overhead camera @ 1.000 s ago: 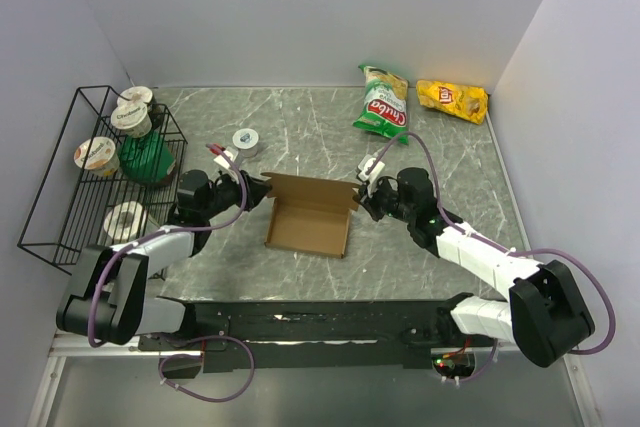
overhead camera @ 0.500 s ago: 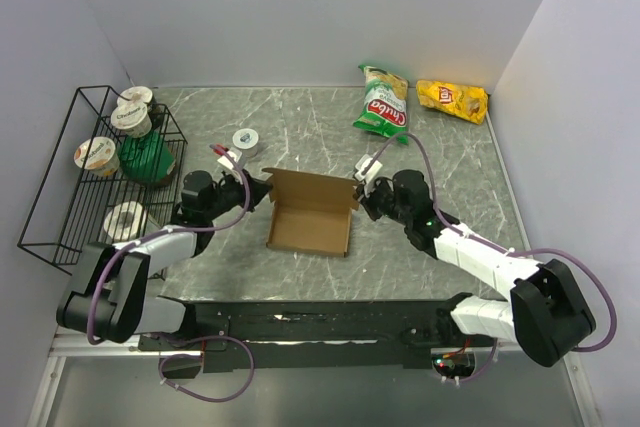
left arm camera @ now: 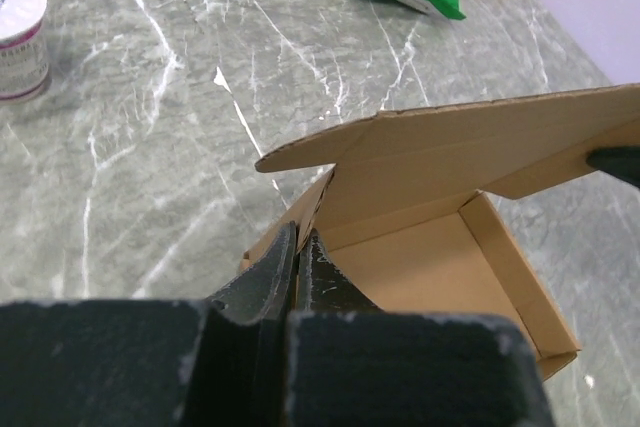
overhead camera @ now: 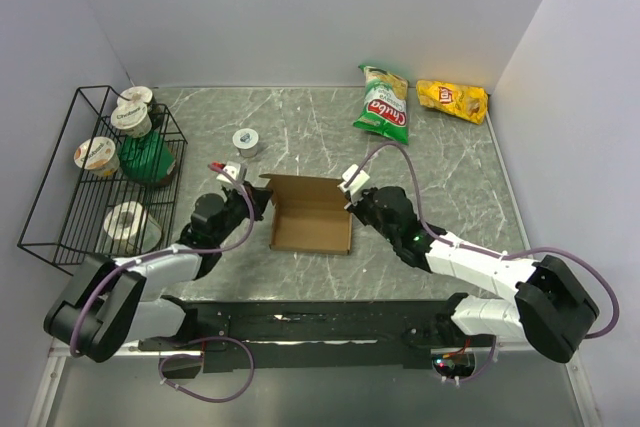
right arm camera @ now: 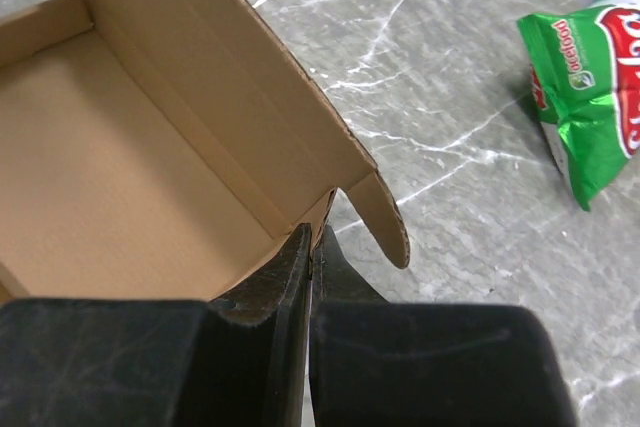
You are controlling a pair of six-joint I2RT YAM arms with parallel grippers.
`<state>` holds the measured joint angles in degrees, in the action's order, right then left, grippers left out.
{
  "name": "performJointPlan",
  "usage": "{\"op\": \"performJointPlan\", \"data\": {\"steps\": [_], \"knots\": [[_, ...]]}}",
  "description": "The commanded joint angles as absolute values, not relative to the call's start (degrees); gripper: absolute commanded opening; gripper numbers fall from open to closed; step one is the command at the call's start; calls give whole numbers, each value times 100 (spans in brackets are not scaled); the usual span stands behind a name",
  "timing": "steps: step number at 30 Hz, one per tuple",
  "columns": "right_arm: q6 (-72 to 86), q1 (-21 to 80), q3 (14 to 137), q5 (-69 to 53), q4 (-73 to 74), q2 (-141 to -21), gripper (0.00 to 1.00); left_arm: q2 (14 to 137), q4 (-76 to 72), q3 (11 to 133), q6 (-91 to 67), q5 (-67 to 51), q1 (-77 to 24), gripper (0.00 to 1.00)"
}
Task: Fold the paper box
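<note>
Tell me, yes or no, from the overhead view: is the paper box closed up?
No, the paper box lies open, its bare inner floor showing and its far flap raised.

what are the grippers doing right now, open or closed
left gripper: closed, pinching a side wall of the box
right gripper: closed, pinching the opposite wall
</note>
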<state>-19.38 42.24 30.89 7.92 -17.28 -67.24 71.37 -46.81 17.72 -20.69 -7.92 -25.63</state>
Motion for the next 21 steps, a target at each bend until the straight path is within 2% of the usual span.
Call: {"op": "performJointPlan", "data": {"steps": [1, 16, 21], "knots": [[-1881, 4508, 2953, 1151, -2364, -6671, 0, 7058, -4913, 1477, -2785, -484, -3005, 1], [-687, 5080, 2927, 1916, -2215, -6688, 0, 7549, -5976, 783, -3471, 465, -4007, 1], [-238, 5449, 3032, 2574, -2189, -6986, 0, 7813, -6178, 800, -3595, 738, -4368, 1]]}}
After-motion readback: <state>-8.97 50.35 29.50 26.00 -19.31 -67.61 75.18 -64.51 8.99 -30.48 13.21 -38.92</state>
